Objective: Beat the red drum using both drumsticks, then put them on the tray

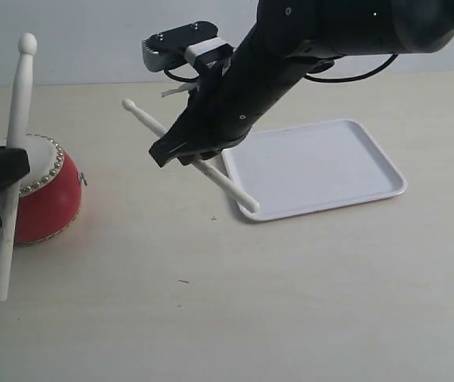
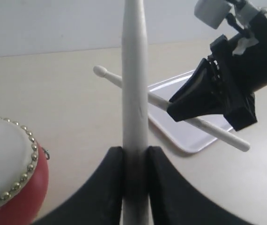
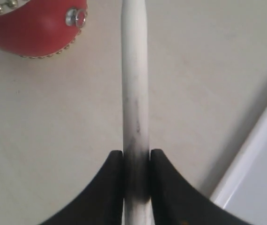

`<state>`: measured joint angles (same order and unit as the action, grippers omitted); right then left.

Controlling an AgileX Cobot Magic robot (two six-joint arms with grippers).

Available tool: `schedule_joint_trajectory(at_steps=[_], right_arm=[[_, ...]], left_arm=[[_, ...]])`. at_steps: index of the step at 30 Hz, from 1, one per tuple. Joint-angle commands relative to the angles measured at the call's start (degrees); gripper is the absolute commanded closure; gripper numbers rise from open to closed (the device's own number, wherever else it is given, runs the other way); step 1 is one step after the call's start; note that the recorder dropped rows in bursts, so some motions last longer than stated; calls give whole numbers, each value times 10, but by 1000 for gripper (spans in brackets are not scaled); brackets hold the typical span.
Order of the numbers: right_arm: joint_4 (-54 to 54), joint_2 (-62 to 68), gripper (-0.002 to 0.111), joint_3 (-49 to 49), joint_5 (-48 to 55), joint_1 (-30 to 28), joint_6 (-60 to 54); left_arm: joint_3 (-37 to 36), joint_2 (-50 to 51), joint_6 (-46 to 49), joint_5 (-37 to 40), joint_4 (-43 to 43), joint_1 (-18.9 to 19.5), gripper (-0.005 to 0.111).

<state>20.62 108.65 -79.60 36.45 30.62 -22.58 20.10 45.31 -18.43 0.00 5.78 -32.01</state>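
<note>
The red drum [image 1: 48, 191] with its off-white, brass-studded skin stands at the far left of the table. My left gripper [image 1: 4, 171] is shut on one drumstick [image 1: 13, 159], holding it nearly upright beside the drum, rounded tip up. My right gripper [image 1: 191, 147] is shut on the other drumstick [image 1: 227, 185], held slanted between the drum and the white tray [image 1: 315, 167], tip pointing towards the drum. In the left wrist view the stick [image 2: 135, 93] runs up from my shut left gripper [image 2: 135, 154]. In the right wrist view the stick [image 3: 134, 84] leaves my shut right gripper [image 3: 136, 157], the drum [image 3: 35, 23] beyond.
The pale tabletop [image 1: 291, 302] stretches bare in front of the tray and drum. The tray holds nothing. The right arm's black body [image 1: 307, 40] reaches in from the upper right, above the tray's back left corner.
</note>
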Motion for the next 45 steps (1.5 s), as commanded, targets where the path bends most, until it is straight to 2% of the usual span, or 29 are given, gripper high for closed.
schedule_joint_trajectory(at_steps=[1,7,12,16,21,25,32,37,45], right_arm=[[17,-13,108,-3,3,0,-61],[17,-15,108,-3,4,0,-94],[17,-34,108,-3,7,0,-137],[-4,-59,108,-3,-5,16,-169],[-71,-73,108,-3,-40,69,-183],[-130,-71,108,-9,-59,106,-131],[-273,-71,108,-24,-61,134,-28],[-365,-56,108,-26,-56,146,35],[-405,15,108,-62,-57,146,120]], left_arm=[[65,1,28,76,1,0,107],[168,13,48,235,64,0,107],[217,44,48,359,180,0,107],[234,74,48,410,244,0,107],[243,119,48,449,309,0,107],[250,155,13,488,334,0,107],[251,211,13,608,429,0,107],[251,230,11,598,422,0,107],[251,234,0,594,387,0,107]])
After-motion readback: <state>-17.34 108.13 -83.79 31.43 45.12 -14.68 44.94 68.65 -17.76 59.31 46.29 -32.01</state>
